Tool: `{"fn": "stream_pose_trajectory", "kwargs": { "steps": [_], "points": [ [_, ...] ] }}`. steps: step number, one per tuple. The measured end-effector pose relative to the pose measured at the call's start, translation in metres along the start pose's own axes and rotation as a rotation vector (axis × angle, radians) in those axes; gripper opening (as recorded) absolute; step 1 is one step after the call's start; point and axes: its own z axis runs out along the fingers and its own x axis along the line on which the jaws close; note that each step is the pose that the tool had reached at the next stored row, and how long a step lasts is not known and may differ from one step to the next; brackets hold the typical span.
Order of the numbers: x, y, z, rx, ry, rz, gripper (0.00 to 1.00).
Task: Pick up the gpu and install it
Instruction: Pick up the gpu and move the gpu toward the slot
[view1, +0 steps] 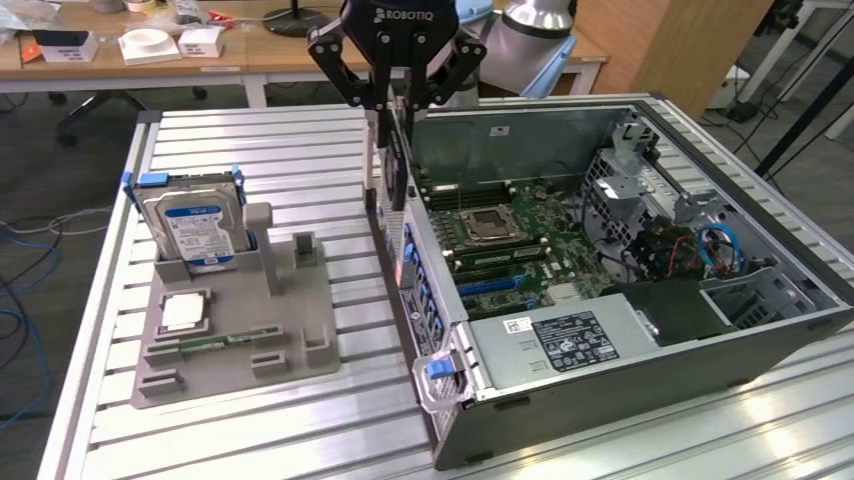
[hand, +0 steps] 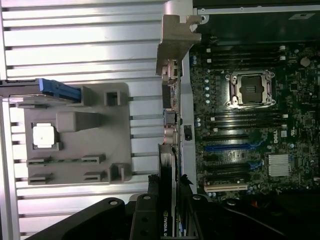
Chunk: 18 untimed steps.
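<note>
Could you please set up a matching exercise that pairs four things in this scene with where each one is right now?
Things:
1. gpu
2. hard drive
3. processor chip
4. CPU socket

Places:
A. standing upright in the gray holder
B. lying flat on the gray holder
C. held on edge in the gripper, by a wall of the case
D. on the motherboard inside the open case

Pairs: 1-C, 2-A, 3-B, 4-D
</note>
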Motion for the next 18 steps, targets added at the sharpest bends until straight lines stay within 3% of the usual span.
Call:
{"fn": "stream_pose_trajectory", "kwargs": {
  "steps": [18],
  "points": [
    [-0.0063,0.0005,0.0005,0.0001,0.0,0.0,0.26]
  ]
}}
